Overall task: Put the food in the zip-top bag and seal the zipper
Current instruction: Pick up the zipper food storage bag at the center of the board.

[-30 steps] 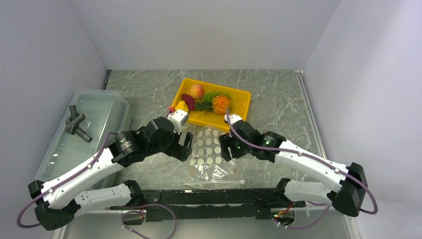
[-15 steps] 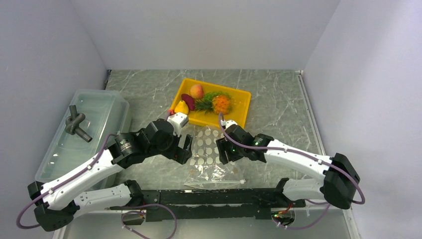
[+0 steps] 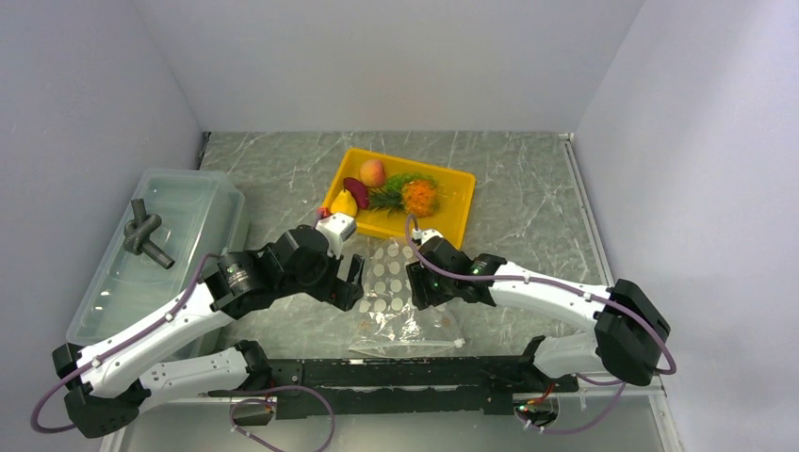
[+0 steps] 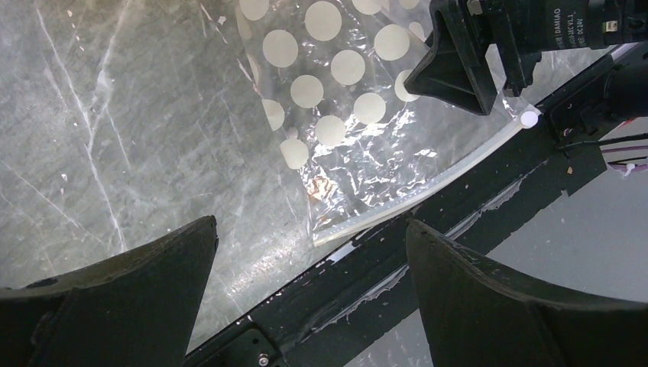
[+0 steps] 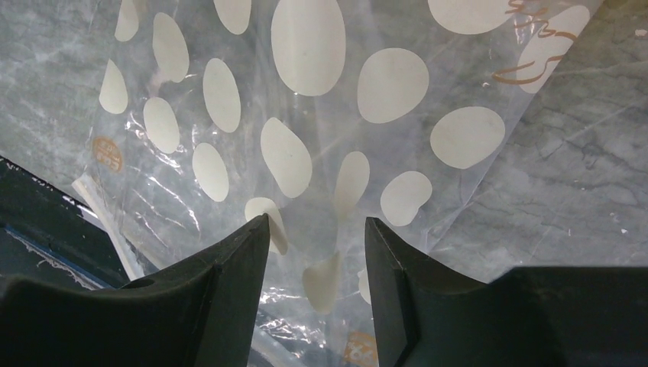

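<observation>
My left gripper (image 4: pixel 308 229) hangs wide apart beside the zip-top bag (image 4: pixel 359 145). Right gripper (image 5: pixel 317 223) narrowly apart, straddling its film.

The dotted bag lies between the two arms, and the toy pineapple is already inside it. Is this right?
Not quite: the pineapple is in the yellow tray, as the top view shows. The dotted bag is placed as you say.

**Dots, Fruit and Marble**

The zip-top bag (image 3: pixel 394 292) is clear with white round dots, its zipper (image 3: pixel 407 348) whitish. The pineapple (image 3: pixel 417 196) is orange, green-crowned; the round fruit (image 3: pixel 372 172) peach-coloured; another piece (image 3: pixel 355 186) dark red-purple; the tray (image 3: pixel 460 202) yellow. The desk (image 3: pixel 528 188) is grey-green marble, white-veined.
</observation>
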